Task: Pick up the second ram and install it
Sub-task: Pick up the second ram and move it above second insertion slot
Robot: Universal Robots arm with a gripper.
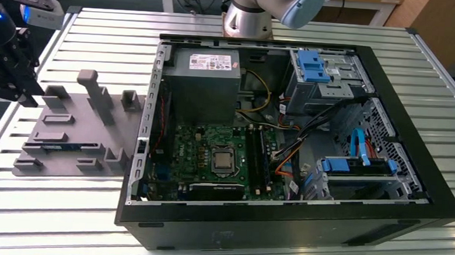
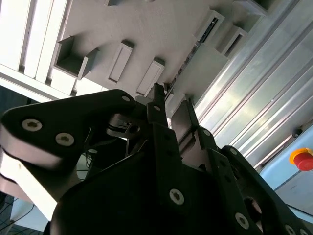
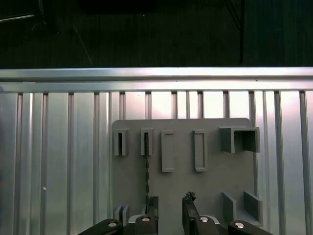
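The second ram (image 3: 146, 169) stands on its edge in a slot of the grey holder tray (image 3: 215, 181), seen as a thin dark line. In the second wrist view the ram (image 2: 195, 46) runs along the tray (image 2: 146, 29) just beyond the fingertips. In the exterior view it is a bluish strip (image 1: 57, 146) at the tray's near side. My gripper (image 3: 170, 205) hovers above the tray's edge, mostly closed, with nothing between its fingers. One finger (image 3: 152, 205) lies almost in line with the ram. In the exterior view the gripper (image 1: 25, 93) hangs at the exterior view's left, beside the tray (image 1: 80, 125).
The open black computer case (image 1: 285, 224) lies on the slatted metal table (image 1: 52, 212), to the tray's right in the exterior view. Inside are the green motherboard (image 1: 203, 144) with long black slots (image 1: 255, 158), a grey power-supply box (image 1: 203, 73) and blue drive brackets (image 1: 312, 65). The arm's base (image 1: 247, 20) stands behind the case.
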